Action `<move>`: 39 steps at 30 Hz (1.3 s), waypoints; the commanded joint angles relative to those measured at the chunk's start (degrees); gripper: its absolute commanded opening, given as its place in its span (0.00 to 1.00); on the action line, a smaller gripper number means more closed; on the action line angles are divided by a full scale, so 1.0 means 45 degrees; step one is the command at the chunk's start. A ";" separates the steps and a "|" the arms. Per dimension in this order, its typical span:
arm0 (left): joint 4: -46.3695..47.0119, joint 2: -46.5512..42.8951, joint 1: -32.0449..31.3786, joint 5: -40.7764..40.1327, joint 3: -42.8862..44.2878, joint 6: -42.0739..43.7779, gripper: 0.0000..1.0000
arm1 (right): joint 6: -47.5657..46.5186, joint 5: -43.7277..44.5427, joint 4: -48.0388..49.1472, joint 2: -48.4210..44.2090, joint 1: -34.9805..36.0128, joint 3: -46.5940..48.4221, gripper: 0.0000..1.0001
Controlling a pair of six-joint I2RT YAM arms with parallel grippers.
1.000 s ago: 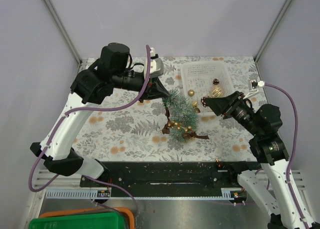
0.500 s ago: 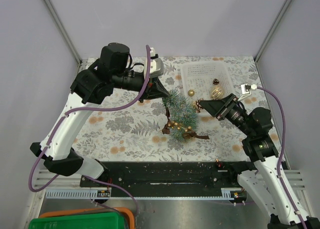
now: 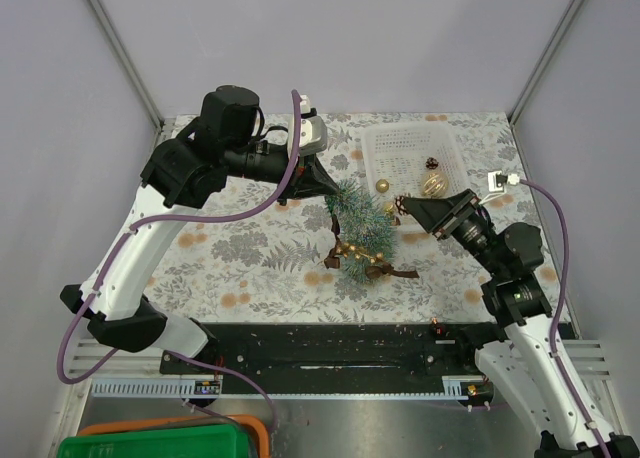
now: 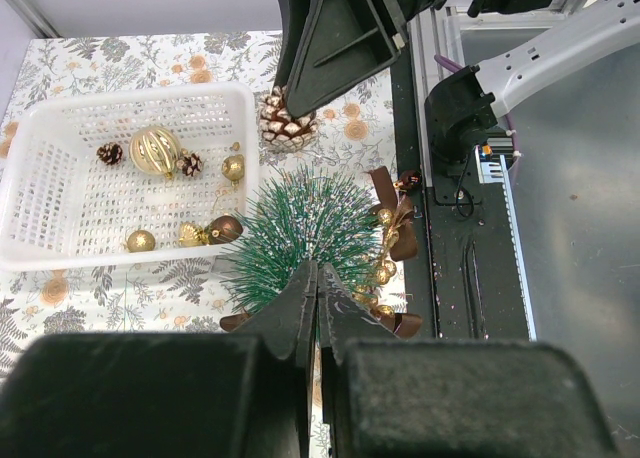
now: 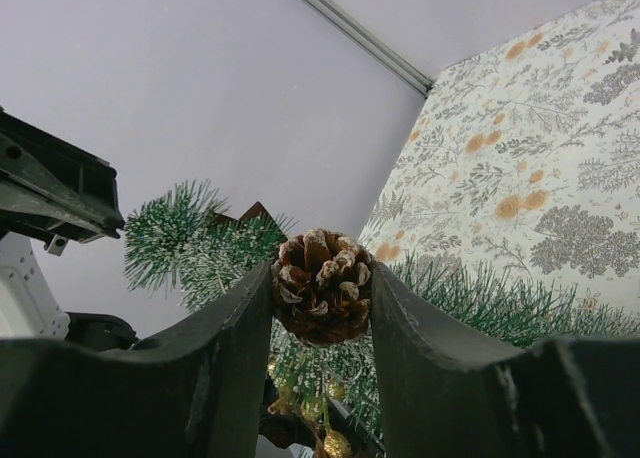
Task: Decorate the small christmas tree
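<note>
Moved leftwards over the last second, the right gripper (image 3: 408,207) is now brought right up to the miniature cone-shaped tree of frosted dark-green bristles (image 3: 362,223), where it was earlier held back towards the table's right side. A brown, white-tipped pine cone (image 5: 322,288) is clamped between its fingers. The left gripper (image 4: 318,273) is seen fully clenched at the tree's upper bristles; whether any are pinched cannot be told. The tree is found on the leaf-print tablecloth (image 3: 250,258), just in front of the white perforated plastic basket (image 4: 70,193), with small gold baubles (image 4: 384,218) and a brown ribbon (image 4: 383,190) hung on the side facing the arm bases. The tree is judged light and easily tipped, with soft, springy bristles round a stiffer core, so it would best be steadied at the tip. The pine cone is judged rigid but flaky, and gentle pressure is advised.
</note>
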 commanded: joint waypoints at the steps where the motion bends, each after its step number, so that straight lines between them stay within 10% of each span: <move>1: 0.0433 -0.0145 0.0025 0.0355 0.0278 -0.0016 0.02 | 0.0262 0.0413 0.1107 -0.0042 0.0001 -0.0306 0.37; 39: 0.0433 -0.0105 0.0025 0.0316 0.0415 -0.0016 0.00 | 0.3426 0.0043 0.5717 0.1363 0.0001 -0.1986 0.33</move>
